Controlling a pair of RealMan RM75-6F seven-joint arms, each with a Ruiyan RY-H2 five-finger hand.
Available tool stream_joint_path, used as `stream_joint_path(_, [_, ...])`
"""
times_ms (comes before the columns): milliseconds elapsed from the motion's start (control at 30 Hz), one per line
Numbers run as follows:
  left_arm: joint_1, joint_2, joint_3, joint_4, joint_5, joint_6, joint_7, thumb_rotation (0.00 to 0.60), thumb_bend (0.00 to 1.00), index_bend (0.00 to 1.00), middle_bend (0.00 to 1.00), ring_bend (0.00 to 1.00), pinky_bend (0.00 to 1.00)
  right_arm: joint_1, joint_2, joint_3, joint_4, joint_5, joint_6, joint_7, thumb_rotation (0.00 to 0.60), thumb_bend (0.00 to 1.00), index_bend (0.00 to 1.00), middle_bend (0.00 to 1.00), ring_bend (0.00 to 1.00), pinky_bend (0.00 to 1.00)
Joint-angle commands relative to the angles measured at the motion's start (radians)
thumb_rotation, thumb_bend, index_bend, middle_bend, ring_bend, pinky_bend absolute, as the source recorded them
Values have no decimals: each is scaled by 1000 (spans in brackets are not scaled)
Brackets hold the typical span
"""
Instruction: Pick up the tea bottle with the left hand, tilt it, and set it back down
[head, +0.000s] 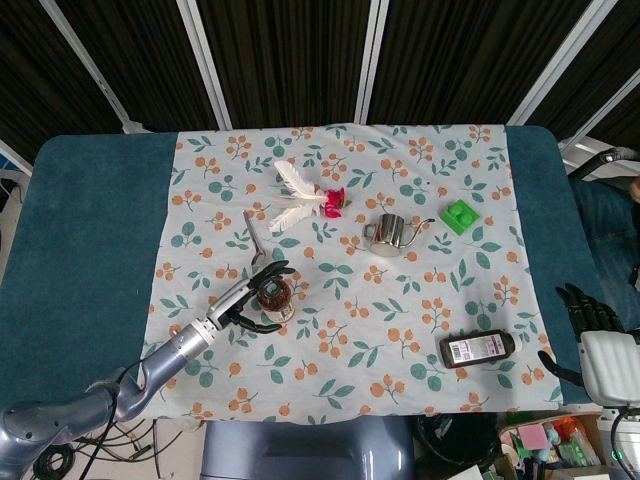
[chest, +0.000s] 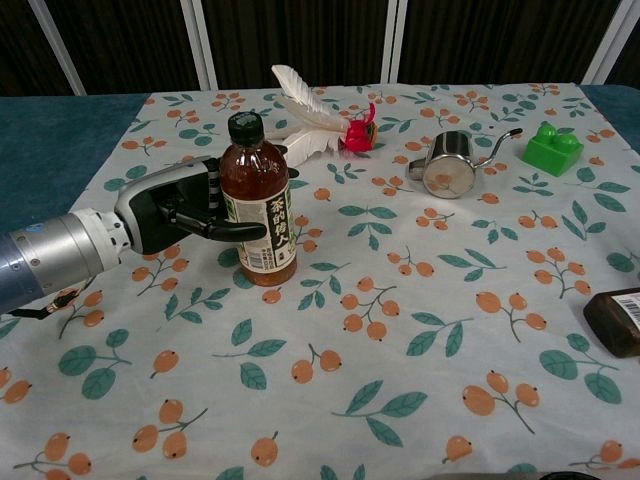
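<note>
The tea bottle (head: 272, 295) (chest: 258, 205) is brown with a black cap and a white-and-green label. It stands upright with its base on the flowered cloth (head: 400, 300), left of centre. My left hand (head: 240, 305) (chest: 175, 210) comes in from the left and wraps around its middle, with the thumb lying across the label and the other fingers behind the bottle. My right hand (head: 598, 335) hangs off the table's right edge with fingers spread and nothing in it. It shows only in the head view.
Behind the bottle lies a white feather shuttlecock with a red base (head: 300, 195) (chest: 310, 120). A small steel pot (head: 388, 233) (chest: 447, 170) and a green brick (head: 461, 216) (chest: 553, 148) stand further right. A dark bottle (head: 477, 348) (chest: 615, 320) lies near the front right. A thin metal tool (head: 254, 235) lies just beyond the tea bottle.
</note>
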Motion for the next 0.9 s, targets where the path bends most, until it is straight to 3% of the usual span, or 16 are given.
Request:
stream_joint_path(33, [0,3,0,-3,0,0,4,600,203,0,92,0,56,0,0,0,0,0,0,-1,600,98,121,76,132,165])
stream_joint_path(900, [-6,19,-4,-34,-10,-18,23,600,200,0,90,0,50,-1,0,1,0,3,0,-1,600,99,121,77,131,165])
